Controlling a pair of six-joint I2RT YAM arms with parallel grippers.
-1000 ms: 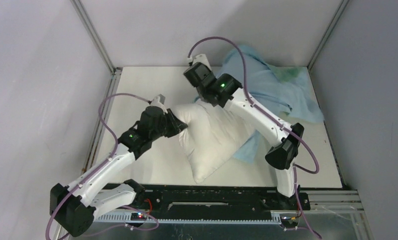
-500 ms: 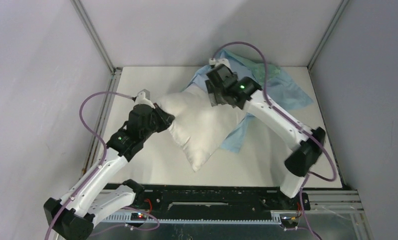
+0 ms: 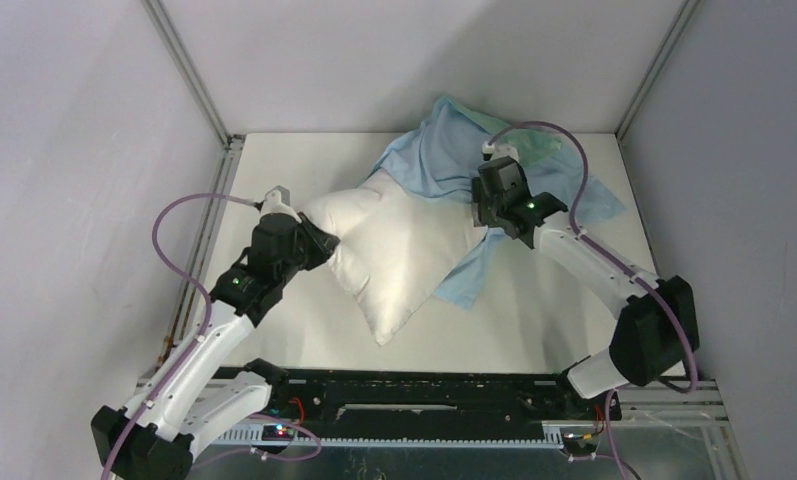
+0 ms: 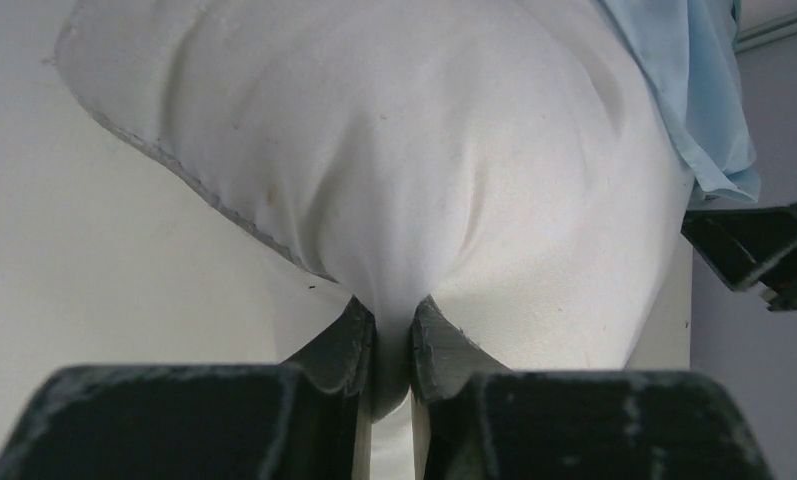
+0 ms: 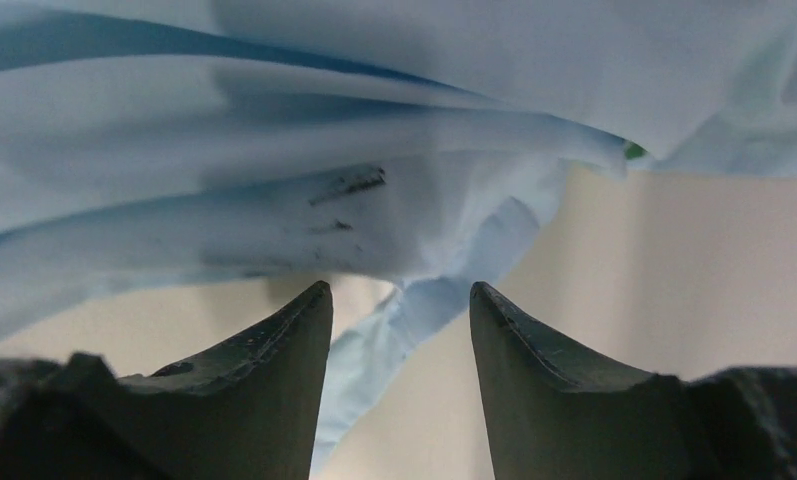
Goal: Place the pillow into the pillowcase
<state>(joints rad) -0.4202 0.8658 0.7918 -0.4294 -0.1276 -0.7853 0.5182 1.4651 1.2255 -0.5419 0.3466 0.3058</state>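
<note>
Pillow (image 3: 399,250): plump, white, wrinkled, far end under light-blue pillowcase (image 3: 444,165).

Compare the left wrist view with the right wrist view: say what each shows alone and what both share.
Only the left wrist view shows the pillow, with the left gripper pinching a tuck of its white fabric between nearly closed fingers. Only the right wrist view shows the right gripper with its fingers spread apart, a fold of cloth hanging between them without being clamped, and dark smudges on that cloth. Both show the light blue pillowcase, a mere strip at the left wrist view's upper right, and the pale table.
</note>
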